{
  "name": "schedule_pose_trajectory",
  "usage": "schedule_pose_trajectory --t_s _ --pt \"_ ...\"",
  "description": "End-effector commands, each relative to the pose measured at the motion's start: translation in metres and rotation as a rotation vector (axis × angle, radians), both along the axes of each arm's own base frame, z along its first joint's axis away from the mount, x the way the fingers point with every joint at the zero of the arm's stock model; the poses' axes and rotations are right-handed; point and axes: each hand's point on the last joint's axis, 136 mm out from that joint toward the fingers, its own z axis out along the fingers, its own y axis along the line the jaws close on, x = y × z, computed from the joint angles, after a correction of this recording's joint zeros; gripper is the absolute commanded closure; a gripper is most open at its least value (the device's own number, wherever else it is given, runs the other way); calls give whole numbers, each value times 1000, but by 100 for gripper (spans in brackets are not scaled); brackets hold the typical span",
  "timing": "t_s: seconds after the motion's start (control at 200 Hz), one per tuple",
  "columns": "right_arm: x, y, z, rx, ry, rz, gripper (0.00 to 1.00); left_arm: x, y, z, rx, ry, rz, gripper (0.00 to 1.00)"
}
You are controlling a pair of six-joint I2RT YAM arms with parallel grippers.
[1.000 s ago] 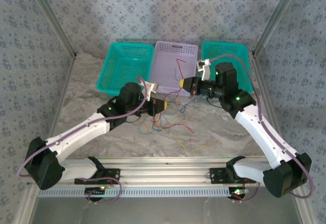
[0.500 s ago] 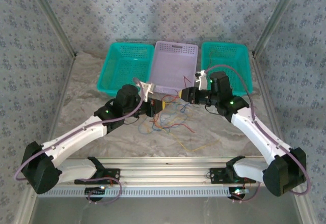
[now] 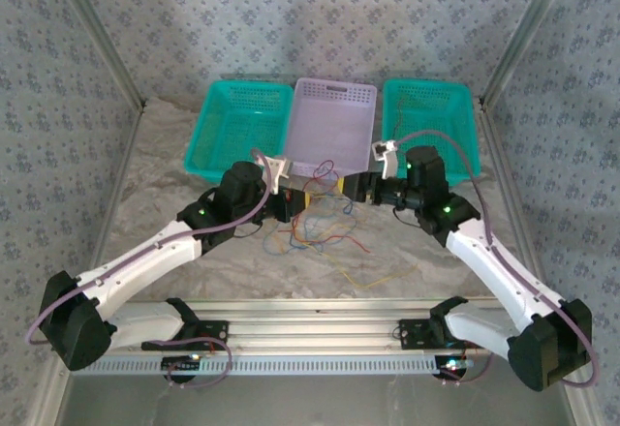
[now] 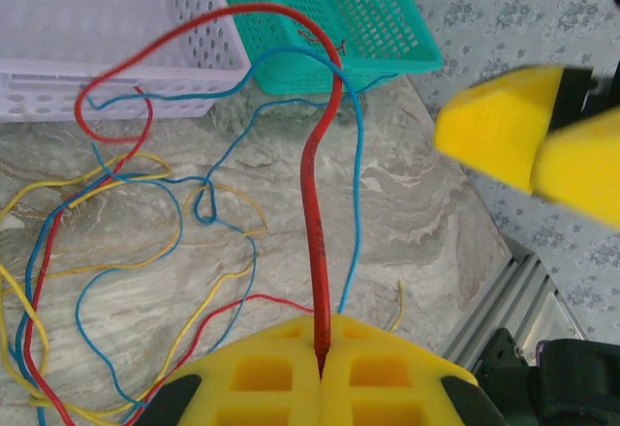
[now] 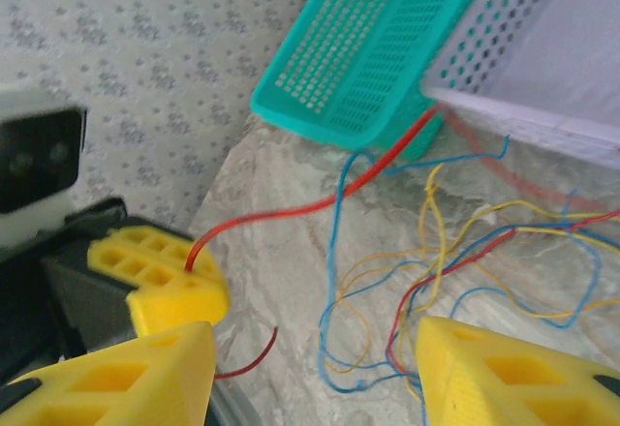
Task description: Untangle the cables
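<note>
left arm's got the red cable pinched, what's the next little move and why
Probably bring the open right gripper onto the red cable and close. The left gripper is shut on it, and its free length arcs toward the lilac basket past the blue and yellow cables; a second grip would likely let the arms draw it clear.

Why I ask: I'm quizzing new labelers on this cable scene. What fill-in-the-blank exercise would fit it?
1. The left gripper is shut on a ____ cable.
2. The right gripper hangs over the tangle with its jaws ____.
3. At the far side of the table stand ____ baskets.
4. The loose cables are red, yellow and ____.

Missing words: red; open; three; blue.
</note>
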Motion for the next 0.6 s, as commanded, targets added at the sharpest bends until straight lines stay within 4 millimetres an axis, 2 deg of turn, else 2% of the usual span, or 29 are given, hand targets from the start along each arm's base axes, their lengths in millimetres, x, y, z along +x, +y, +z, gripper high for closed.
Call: schedule_pose_trajectory --t_s 0.0,0.115,0.305,0.595 --pt "-15 19 -8 24 -25 65 41 4 -4 24 -45 -37 11 100" --pt "-14 29 -30 16 -5 53 43 4 -6 27 -65 -34 7 100" --pt "0 37 -43 -12 -46 -9 42 2 -9 30 -89 -24 -2 100" --pt "8 63 -41 -15 -107 -7 43 0 -8 29 -102 -16 5 100"
